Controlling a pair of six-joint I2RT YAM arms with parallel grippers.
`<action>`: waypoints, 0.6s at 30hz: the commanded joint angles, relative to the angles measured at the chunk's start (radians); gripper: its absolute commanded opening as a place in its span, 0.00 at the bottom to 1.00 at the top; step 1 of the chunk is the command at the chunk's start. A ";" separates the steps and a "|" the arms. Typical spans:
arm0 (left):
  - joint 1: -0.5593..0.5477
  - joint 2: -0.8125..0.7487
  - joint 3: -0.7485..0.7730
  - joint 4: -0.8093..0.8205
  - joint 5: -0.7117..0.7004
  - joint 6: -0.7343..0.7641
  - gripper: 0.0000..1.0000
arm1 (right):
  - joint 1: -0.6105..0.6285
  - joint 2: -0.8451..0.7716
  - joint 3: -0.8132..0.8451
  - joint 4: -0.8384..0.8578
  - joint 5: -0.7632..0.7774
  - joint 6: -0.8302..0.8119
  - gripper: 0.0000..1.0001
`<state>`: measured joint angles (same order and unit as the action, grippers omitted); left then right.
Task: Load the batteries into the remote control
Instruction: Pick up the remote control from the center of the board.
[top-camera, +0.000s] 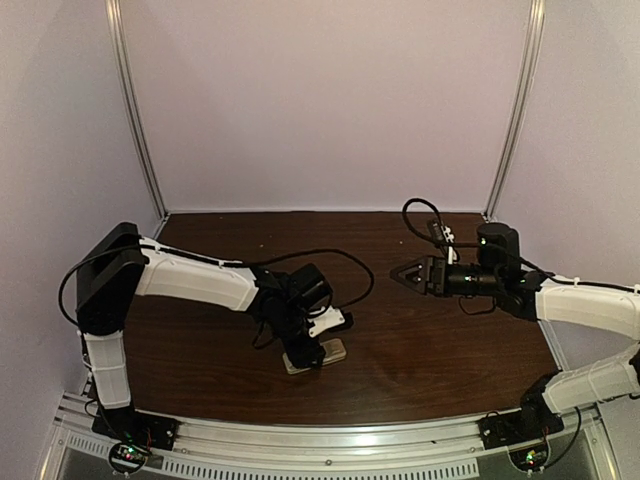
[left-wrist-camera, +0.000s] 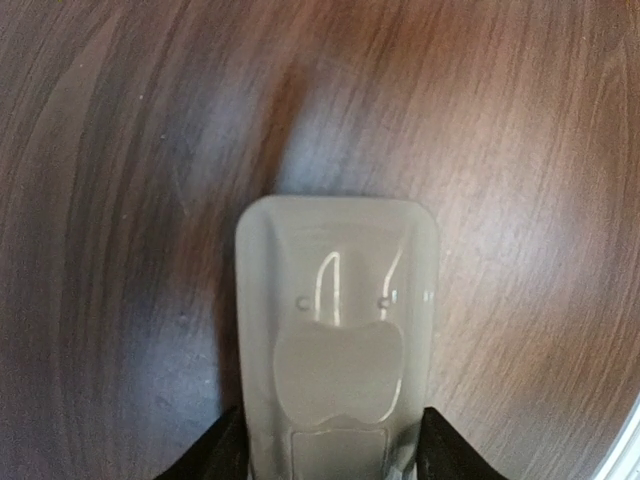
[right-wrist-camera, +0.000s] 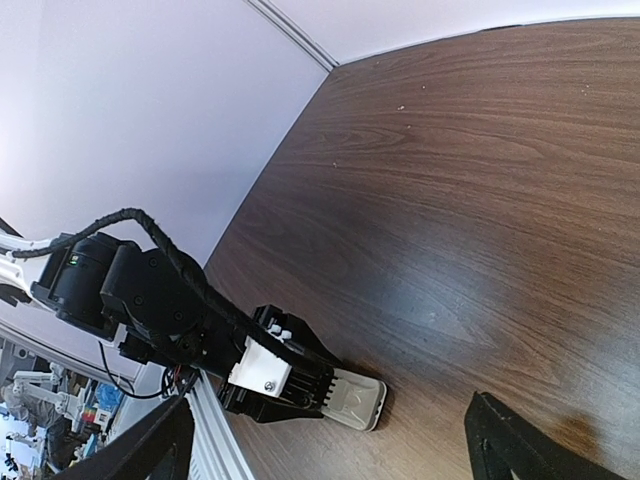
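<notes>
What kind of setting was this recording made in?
Most likely a lab test cell, not a home: a dark wood-grain tabletop boxed in by plain pale wall panels on aluminium corner posts, with two white-and-black robot arms bolted to a metal rail at its near edge.

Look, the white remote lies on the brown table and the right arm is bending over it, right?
Not quite: it is the left arm bending over the remote, as the top view shows. The right arm's end effector hangs off to the side. The rest is right.
</notes>
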<state>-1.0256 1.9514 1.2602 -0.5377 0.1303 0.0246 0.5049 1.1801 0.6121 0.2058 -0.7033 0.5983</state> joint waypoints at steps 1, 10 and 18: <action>-0.004 0.031 0.044 -0.033 -0.042 0.013 0.54 | -0.011 -0.017 -0.016 0.003 -0.015 -0.008 0.95; -0.003 0.027 0.056 -0.047 -0.038 -0.008 0.40 | -0.019 -0.008 -0.010 -0.002 -0.016 -0.023 0.95; 0.077 -0.208 0.002 0.131 0.124 -0.069 0.32 | -0.019 -0.017 0.068 -0.075 0.029 -0.130 0.94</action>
<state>-0.9951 1.9045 1.2709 -0.5419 0.1642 -0.0078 0.4965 1.1801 0.6178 0.1787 -0.7067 0.5465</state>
